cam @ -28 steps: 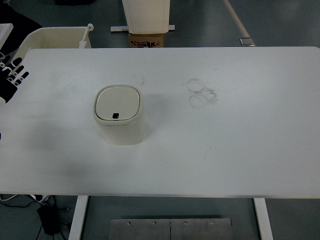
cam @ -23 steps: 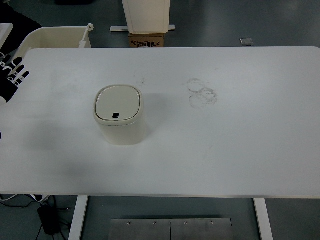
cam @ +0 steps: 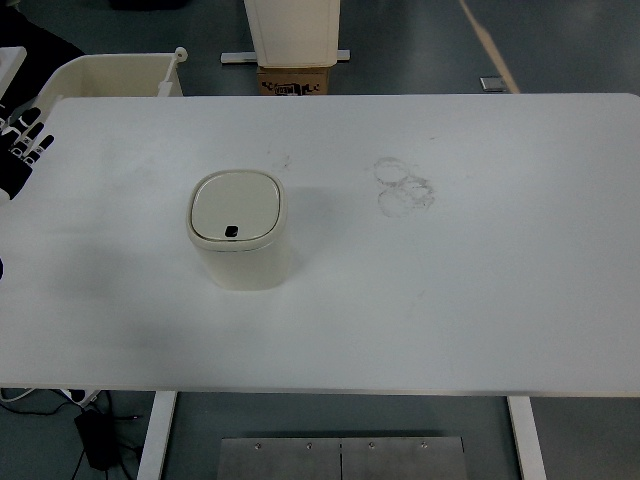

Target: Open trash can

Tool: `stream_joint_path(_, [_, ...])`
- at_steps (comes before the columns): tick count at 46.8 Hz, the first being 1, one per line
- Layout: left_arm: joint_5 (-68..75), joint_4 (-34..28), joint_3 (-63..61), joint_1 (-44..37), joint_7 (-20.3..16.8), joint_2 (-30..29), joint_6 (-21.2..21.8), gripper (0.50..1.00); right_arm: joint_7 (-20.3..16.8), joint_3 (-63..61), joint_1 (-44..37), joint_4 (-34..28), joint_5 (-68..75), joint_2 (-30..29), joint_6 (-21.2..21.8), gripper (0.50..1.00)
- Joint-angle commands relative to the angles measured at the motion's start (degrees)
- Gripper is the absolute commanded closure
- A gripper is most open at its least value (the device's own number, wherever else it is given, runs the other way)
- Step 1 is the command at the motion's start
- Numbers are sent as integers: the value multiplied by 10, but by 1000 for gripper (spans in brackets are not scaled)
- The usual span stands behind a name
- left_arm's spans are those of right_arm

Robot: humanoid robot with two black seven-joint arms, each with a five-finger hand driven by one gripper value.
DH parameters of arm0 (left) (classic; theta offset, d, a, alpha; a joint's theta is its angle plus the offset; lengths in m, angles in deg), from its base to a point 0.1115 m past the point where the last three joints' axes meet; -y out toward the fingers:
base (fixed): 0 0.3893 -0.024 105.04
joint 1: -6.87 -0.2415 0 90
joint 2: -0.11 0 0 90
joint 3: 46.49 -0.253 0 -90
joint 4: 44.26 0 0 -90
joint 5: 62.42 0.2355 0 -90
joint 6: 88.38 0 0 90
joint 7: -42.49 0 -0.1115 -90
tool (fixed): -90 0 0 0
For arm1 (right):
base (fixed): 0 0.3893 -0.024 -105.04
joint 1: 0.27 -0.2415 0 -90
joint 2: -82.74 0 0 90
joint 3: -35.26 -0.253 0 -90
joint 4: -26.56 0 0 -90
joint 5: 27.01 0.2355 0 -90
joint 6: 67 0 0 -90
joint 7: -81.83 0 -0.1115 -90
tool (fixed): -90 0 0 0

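Note:
A small cream trash can (cam: pixel 238 230) stands upright on the white table (cam: pixel 450 290), left of the middle. Its lid is closed flat, with a small dark button near the front edge of the lid. My left hand (cam: pixel 20 150) shows at the far left edge, over the table's back left corner, well apart from the can. Its black and white fingers are spread and hold nothing. The right hand does not show.
A cream bin (cam: pixel 110 75) stands on the floor behind the table's left corner. A white cabinet and a cardboard box (cam: pixel 295 80) stand behind the middle. Faint ring marks (cam: pixel 403 185) stain the table right of the can.
My left hand has hardly moved. The trash can has not moved and its lid is still closed.

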Motion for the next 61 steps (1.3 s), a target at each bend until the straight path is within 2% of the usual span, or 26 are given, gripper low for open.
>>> stream_joint_path(1, [0,0,1,0,0,4,1,500,-1,0,-1,0,0,0,0,509])
stream_joint_path(50, [2,2,-2,5,2,9,7,500,0,0,-1,0,0,0,0,509])
stream_joint_path(61, [10,20,-6,33,16,-4,33,500,0,-1,-1,0,-1,0,0,509])
